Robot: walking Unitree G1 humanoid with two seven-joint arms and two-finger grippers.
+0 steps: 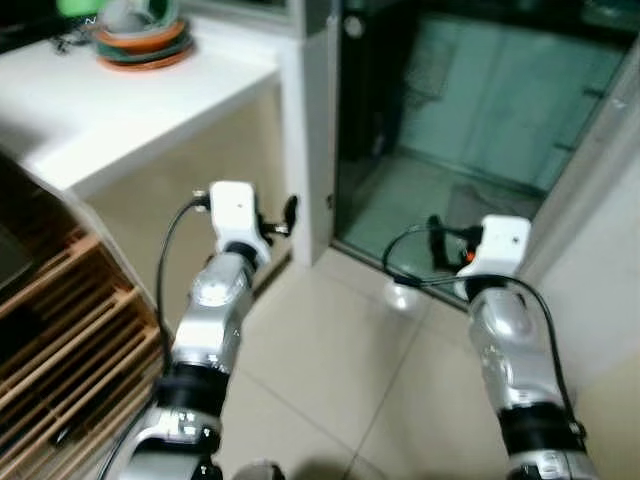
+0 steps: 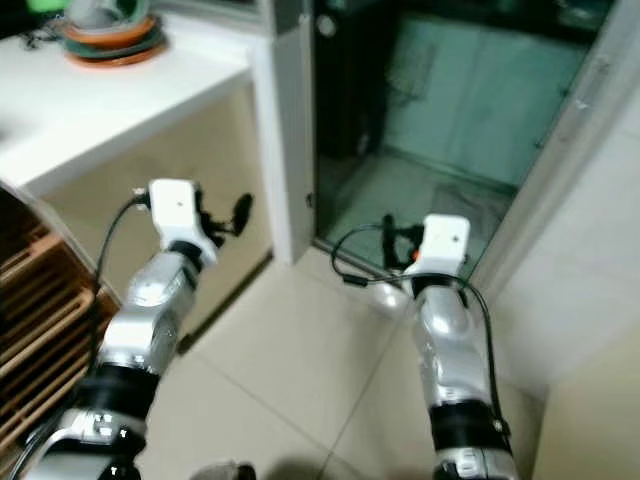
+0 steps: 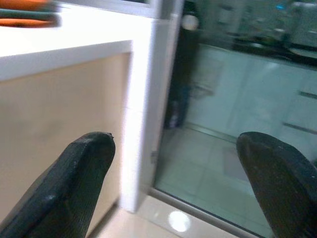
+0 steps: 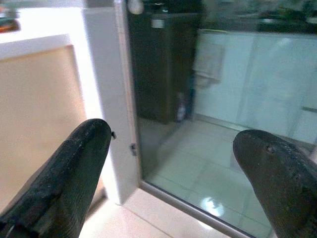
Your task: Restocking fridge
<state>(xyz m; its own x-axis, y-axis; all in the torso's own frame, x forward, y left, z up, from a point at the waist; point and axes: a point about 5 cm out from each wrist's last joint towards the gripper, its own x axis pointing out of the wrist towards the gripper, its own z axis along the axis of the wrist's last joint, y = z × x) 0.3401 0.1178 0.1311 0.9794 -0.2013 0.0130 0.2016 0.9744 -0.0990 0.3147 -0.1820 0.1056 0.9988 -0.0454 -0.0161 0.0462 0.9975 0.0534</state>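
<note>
Fridge-like dark cabinet (image 4: 166,64) stands behind the glass door (image 1: 480,110), ahead of both grippers and well apart from them. Left gripper (image 3: 173,183) is held out in the air with its fingers spread wide and nothing between them, and beside it is the beige side of a white counter (image 1: 150,90). Right gripper (image 4: 171,178) is also wide apart and holds nothing, above the pale tiled floor (image 1: 330,350) in front of the glass.

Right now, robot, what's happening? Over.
Left gripper open, empty. Right gripper open, empty. No fridge sighted; glass door ahead. White counter on left, bowls on it.
</note>
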